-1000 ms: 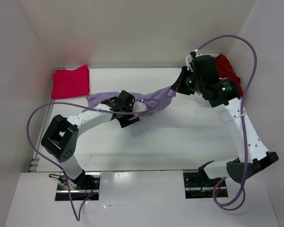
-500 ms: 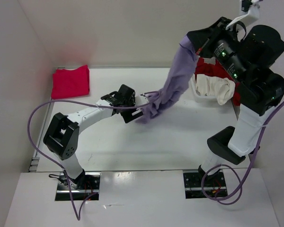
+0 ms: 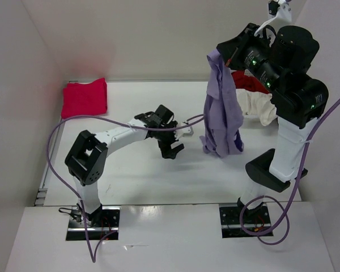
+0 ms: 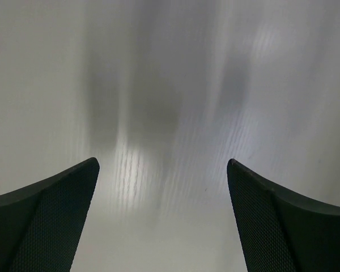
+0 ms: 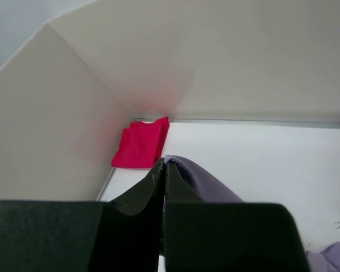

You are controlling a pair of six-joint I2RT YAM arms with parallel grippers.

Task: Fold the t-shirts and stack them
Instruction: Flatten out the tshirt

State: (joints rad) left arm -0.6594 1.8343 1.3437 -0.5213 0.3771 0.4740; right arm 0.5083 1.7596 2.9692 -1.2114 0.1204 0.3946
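The lavender t-shirt (image 3: 221, 107) hangs in the air from my right gripper (image 3: 215, 55), which is raised high at the back right and shut on the cloth's top edge (image 5: 184, 167). Its lower end dangles just above the table. My left gripper (image 3: 174, 141) sits low over the table's middle, left of the hanging shirt, open with only bare table between its fingers (image 4: 56, 215). A folded magenta-pink t-shirt (image 3: 84, 97) lies at the back left corner (image 5: 140, 144). A cream t-shirt (image 3: 259, 105) and a dark red t-shirt (image 3: 250, 83) lie bunched at the back right behind the right arm.
White walls enclose the table on the left, back and right. A purple cable (image 3: 62, 127) loops off the left arm over the table's left side. The basket at the back right is mostly hidden by the cloth and the right arm.
The left gripper stayed open and moved to the right, low over the table. The right gripper rose with the shirt, which now hangs free and straight instead of stretching across the table.
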